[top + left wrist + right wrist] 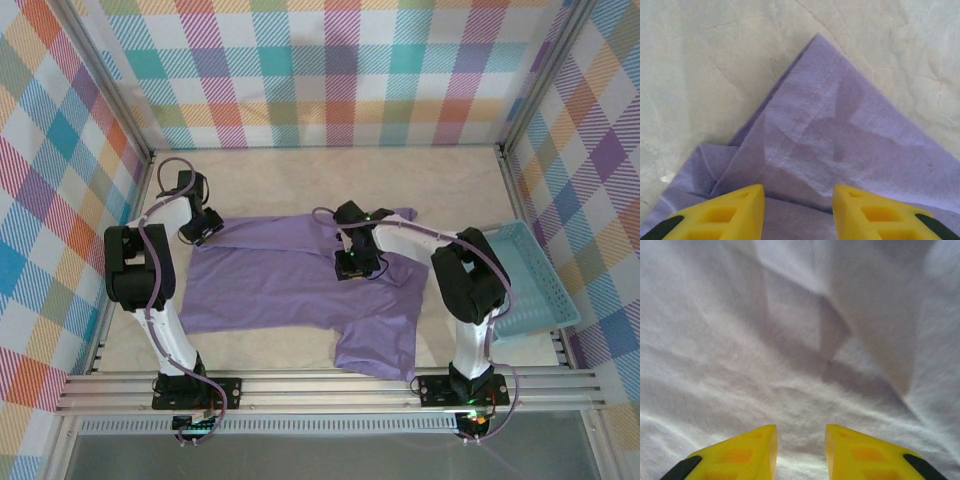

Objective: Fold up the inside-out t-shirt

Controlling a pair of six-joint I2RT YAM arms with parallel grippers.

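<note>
T-shirt [285,295] partly folded on table [300,170], left of basket [540,285]. L gripper [200,228] over its corner farthest from basket, fingers apart. R gripper [352,266] over its middle, nearer basket, fingers apart w/ narrower gap.

Nothing written can be read in any of the views: no text, label, brand, number or sign. The t-shirt [290,285] is plain lavender cloth; up close on the left wrist camera, only a stitched seam shows near its corner. The checked walls in the top view carry a coloured pattern without lettering. A few small lights glow at the arm bases at the bottom of the frame, too small to make out any marking beside them.
</note>
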